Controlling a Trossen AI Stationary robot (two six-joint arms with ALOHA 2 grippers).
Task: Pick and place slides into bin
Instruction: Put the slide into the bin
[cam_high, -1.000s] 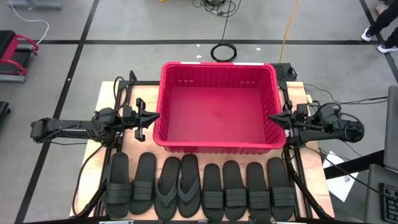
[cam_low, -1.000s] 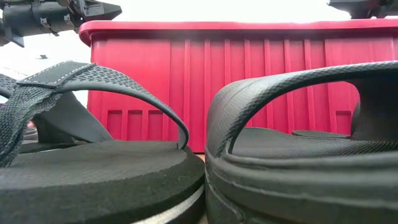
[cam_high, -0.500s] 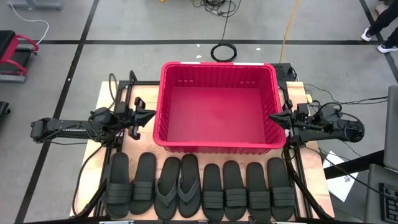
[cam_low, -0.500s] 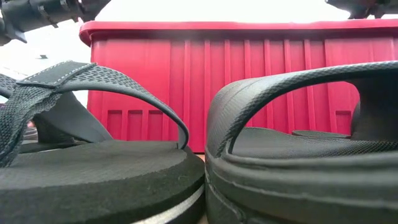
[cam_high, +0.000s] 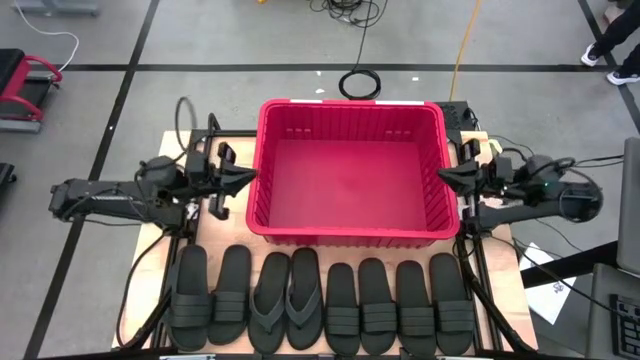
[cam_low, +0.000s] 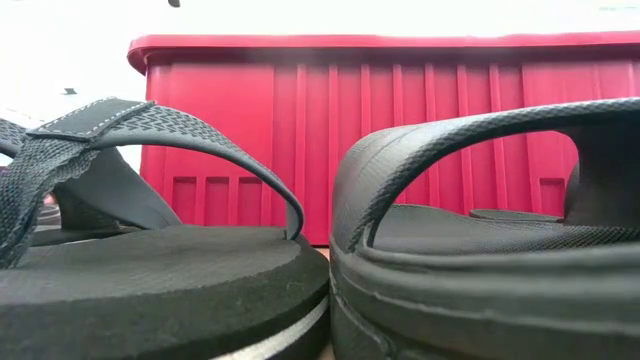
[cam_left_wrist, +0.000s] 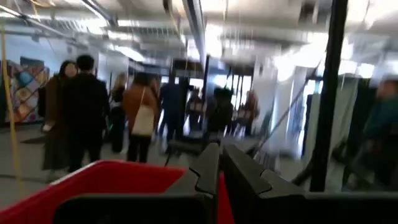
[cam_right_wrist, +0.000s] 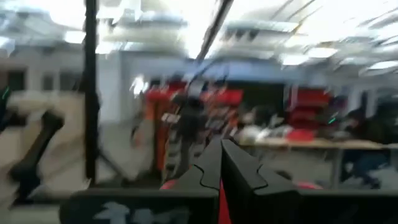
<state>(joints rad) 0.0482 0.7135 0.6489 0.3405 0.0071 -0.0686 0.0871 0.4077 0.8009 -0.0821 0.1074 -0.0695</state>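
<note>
Several black slides (cam_high: 320, 300) lie side by side in a row along the table's near edge, soles down; two of them are thong flip-flops (cam_high: 288, 298). The low view shows one flip-flop (cam_low: 150, 270) and one wide-strap slide (cam_low: 480, 270) up close. The red bin (cam_high: 350, 235) stands behind the row with nothing in it. My left gripper (cam_high: 245, 178) hovers shut beside the bin's left wall. My right gripper (cam_high: 440, 175) hovers shut at the bin's right wall. Each points at the bin, and each wrist view looks over the red rim (cam_left_wrist: 124, 171).
Black frame rails and cables run along the table's left (cam_high: 195, 150) and right (cam_high: 470, 150) sides by the arms. A coiled cable (cam_high: 360, 83) lies on the floor behind the bin. People stand in the room beyond the table (cam_left_wrist: 81, 112).
Both arms have risen, and their grippers have left the top of the low view. The right gripper has also rolled about its own axis. Both stay shut. The slides and the bin have not moved.
</note>
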